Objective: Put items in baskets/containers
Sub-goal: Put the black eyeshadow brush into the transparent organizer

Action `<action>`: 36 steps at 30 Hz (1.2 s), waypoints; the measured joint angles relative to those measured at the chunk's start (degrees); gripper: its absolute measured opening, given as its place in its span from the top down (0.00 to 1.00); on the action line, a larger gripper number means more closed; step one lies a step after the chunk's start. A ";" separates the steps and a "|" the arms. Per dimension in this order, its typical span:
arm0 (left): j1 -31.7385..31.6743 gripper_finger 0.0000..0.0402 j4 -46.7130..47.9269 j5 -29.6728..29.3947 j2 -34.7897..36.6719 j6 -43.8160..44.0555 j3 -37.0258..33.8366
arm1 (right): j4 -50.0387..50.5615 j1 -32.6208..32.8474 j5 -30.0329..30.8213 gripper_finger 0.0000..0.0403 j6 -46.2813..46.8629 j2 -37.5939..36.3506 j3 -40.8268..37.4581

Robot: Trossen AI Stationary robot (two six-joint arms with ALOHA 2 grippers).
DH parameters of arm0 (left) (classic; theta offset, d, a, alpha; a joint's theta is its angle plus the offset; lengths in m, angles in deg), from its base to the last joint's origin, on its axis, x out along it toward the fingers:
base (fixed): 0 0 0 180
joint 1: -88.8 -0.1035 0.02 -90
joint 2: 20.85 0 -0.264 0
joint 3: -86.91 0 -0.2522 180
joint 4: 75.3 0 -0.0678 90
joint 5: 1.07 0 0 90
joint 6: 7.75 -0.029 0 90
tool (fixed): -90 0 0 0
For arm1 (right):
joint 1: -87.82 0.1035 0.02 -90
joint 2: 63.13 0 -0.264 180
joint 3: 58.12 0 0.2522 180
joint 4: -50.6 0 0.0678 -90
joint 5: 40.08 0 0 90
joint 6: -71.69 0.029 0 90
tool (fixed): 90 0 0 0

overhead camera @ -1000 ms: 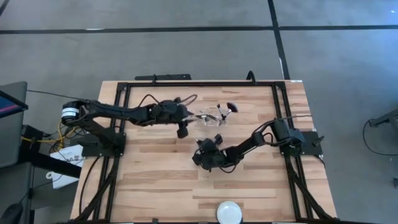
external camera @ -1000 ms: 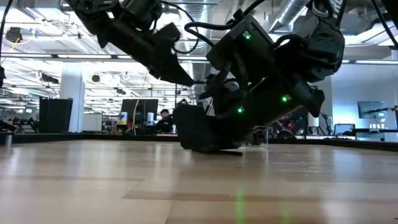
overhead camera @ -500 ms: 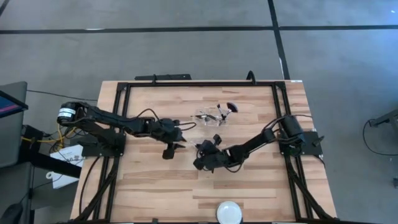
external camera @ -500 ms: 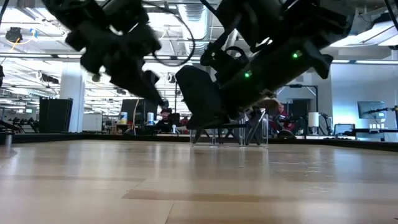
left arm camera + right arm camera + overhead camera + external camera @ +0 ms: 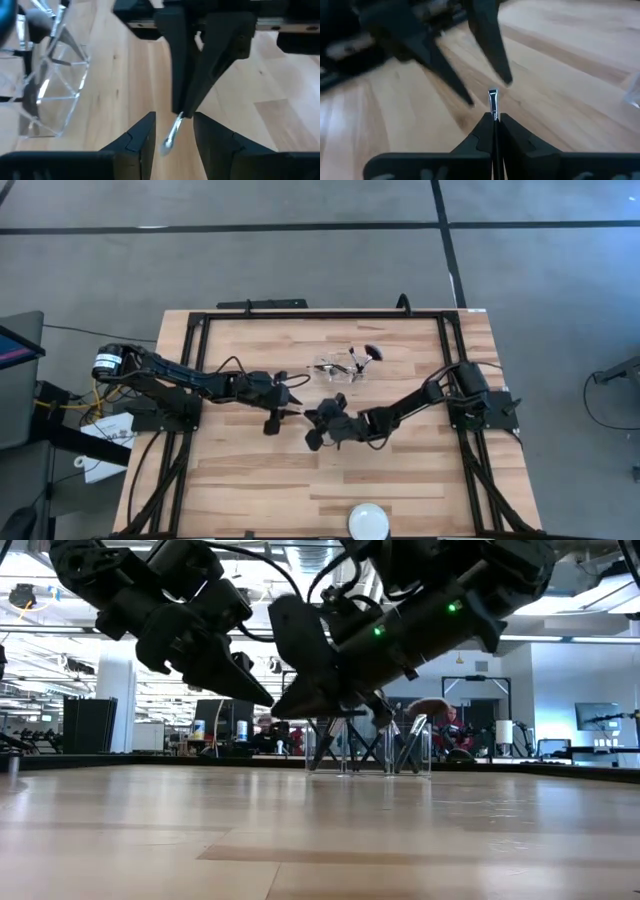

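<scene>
Grey floor surrounds the pale wooden bench (image 5: 250,480), and the clear container (image 5: 338,369) serves as the landmark here, standing toward the far side of the bench with several makeup brushes (image 5: 372,743) already leaning inside it, among them one with a wide reddish fan head (image 5: 428,708); that much of the task looks done. On the near side of the container the two arms meet. The right gripper (image 5: 494,117) has its fingers clenched on one slim brush (image 5: 493,102), whose metal end sticks out forward from between them. The left gripper (image 5: 172,131) faces it from the other side, its fingers released and spread, with the brush's pale tip reaching into the gap between them, apparently not yet grasped. I judge this to be a handover of one brush, from right to left, before it goes into the container. No loose brushes can be made out on the bench, so this one may be among the last. A white disc (image 5: 368,521) sits at the near edge, well apart from the container.
</scene>
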 joint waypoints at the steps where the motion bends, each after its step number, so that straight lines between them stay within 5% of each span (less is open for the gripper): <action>1: 0.00 0.68 0.00 0.78 0.00 0.00 0.00 | -0.93 -0.21 -0.23 0.98 0.00 0.00 0.00; 22: -0.13 0.68 0.09 2.31 -0.04 -0.04 -2.97 | -3.23 -0.42 -2.01 0.98 -0.11 -0.02 0.04; 36: -0.15 0.77 -4.94 2.34 -0.07 -1.82 -2.93 | -3.69 -0.43 -2.14 0.98 -0.09 -0.07 0.04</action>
